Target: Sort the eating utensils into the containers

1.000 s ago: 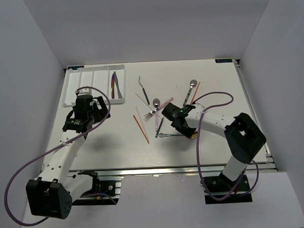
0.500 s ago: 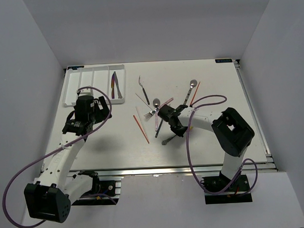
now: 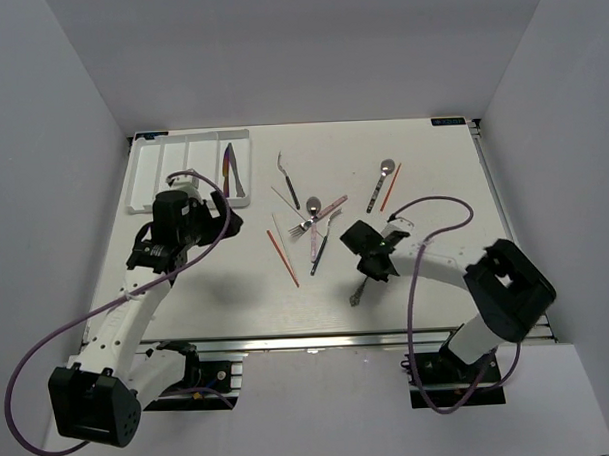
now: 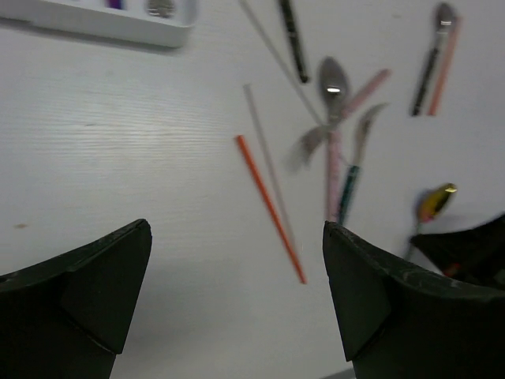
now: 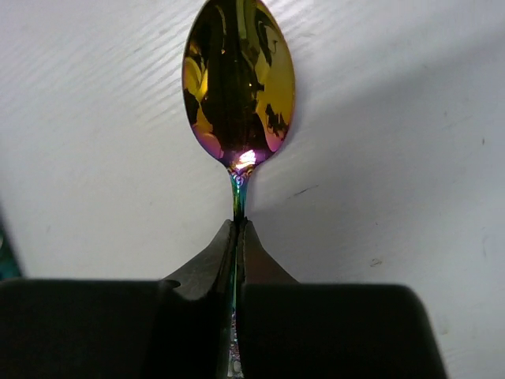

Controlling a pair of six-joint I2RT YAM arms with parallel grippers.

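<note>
My right gripper [image 5: 238, 225] is shut on the thin neck of an iridescent gold-bowled spoon [image 5: 238, 79], whose bowl sticks out past the fingertips just above the table. From above, this spoon [image 3: 357, 292] pokes out of the right gripper [image 3: 365, 274] towards the near edge. My left gripper [image 4: 237, 237] is open with nothing in it, above bare table left of a red chopstick [image 4: 268, 205]. The white tray [image 3: 161, 193] lies at the far left, with an iridescent knife [image 3: 227, 169] in its right slot. Other utensils lie loose mid-table: a silver spoon [image 4: 333, 79], a pink chopstick [image 4: 365, 93] and a fork [image 3: 301, 228].
A dark-handled utensil [image 3: 286, 179] lies near the far middle. A silver spoon [image 3: 380, 183] and a red chopstick [image 3: 391, 185] lie together at the far right. A pale chopstick [image 3: 280, 232] runs beside the red one [image 3: 283, 257]. Purple cables loop off both arms.
The right gripper closed on the gold-bowled spoon. The left gripper stayed open and shifted slightly right.
</note>
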